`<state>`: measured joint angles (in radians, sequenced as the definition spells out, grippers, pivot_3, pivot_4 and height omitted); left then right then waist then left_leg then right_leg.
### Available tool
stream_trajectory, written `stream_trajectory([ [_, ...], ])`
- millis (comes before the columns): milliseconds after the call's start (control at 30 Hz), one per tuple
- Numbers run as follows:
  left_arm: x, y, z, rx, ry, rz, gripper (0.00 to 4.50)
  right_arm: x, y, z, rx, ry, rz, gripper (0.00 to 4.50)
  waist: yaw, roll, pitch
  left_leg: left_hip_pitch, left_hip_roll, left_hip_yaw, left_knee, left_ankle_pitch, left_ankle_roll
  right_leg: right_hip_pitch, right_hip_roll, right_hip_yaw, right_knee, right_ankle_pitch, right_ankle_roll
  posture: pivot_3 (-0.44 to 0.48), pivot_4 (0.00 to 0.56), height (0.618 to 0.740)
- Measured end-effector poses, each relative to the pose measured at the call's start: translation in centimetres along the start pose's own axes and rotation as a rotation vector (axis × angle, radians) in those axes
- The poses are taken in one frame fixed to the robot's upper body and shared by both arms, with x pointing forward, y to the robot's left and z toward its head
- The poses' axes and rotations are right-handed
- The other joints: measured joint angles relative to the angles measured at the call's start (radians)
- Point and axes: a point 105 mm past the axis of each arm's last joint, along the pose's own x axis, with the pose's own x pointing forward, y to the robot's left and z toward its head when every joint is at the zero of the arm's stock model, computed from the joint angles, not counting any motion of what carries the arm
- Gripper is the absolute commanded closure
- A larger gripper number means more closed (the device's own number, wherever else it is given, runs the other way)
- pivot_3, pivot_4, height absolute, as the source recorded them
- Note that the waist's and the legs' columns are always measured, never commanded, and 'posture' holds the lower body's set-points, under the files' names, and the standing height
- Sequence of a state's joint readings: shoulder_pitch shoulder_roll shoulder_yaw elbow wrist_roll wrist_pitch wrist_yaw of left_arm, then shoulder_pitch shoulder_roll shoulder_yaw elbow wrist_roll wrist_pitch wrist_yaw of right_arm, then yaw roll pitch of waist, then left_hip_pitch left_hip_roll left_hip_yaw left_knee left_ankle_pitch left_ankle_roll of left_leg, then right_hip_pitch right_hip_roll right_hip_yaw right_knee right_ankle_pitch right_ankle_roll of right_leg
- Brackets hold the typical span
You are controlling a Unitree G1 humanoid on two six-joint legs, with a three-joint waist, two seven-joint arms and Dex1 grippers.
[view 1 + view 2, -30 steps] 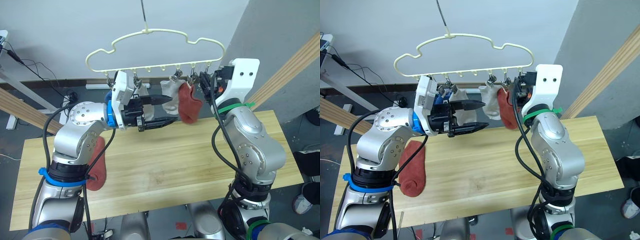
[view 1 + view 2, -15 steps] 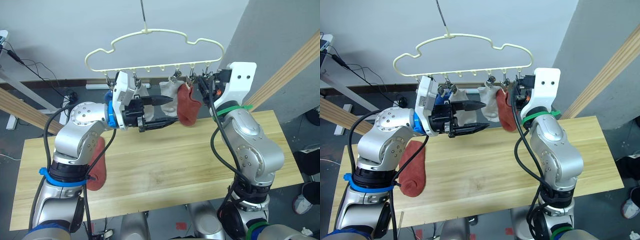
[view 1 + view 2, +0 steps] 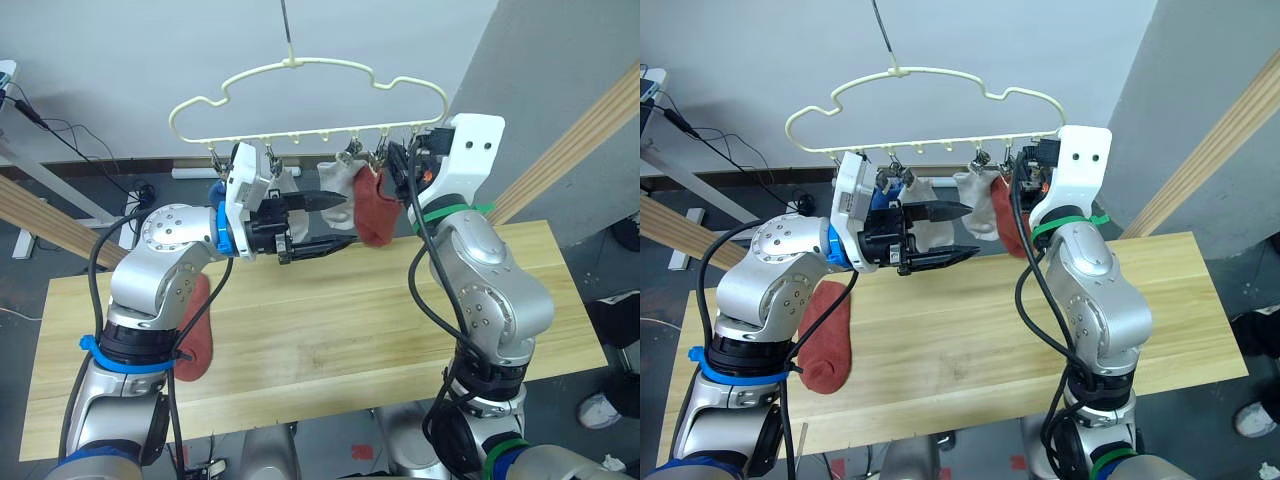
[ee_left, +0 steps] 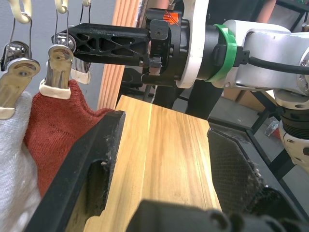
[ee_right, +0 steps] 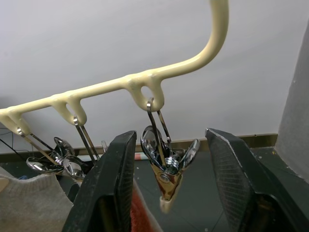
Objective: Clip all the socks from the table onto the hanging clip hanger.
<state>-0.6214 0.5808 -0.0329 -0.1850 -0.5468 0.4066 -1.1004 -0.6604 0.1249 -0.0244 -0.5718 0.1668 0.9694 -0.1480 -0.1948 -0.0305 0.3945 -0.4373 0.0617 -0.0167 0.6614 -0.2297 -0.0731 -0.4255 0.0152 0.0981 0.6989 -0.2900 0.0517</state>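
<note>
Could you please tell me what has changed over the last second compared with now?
The right gripper has shifted leftward along the clip hanger, its open fingers now straddling an empty clip. The left gripper, hung socks and the rust-red sock on the table stayed put.

I see a cream wire clip hanger (image 3: 300, 100), a rust-red hanging fabric sock (image 3: 377, 208), a light-grey clipped sock (image 3: 340, 180), and a pale-yellow grained wooden table (image 3: 330, 330).

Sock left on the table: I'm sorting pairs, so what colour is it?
Rust-red sock, clearest in the right eye view.
</note>
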Motion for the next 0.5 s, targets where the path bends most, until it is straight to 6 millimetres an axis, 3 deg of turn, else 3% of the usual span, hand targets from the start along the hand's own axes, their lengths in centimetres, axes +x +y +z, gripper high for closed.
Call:
stream_trajectory([
  [500, 0.20, -0.09, 0.02, -0.004, -0.011, -0.004, 1.44, -0.53, -0.71, 0.09, -0.002, -0.012, -0.034, 2.14, 0.000, 0.000, 0.000, 0.000, 0.000, 0.000, 0.000, 0.000, 0.000, 0.000, 0.000, 0.000, 0.000, 0.000, 0.000, -0.325, 0.342, 0.730],
])
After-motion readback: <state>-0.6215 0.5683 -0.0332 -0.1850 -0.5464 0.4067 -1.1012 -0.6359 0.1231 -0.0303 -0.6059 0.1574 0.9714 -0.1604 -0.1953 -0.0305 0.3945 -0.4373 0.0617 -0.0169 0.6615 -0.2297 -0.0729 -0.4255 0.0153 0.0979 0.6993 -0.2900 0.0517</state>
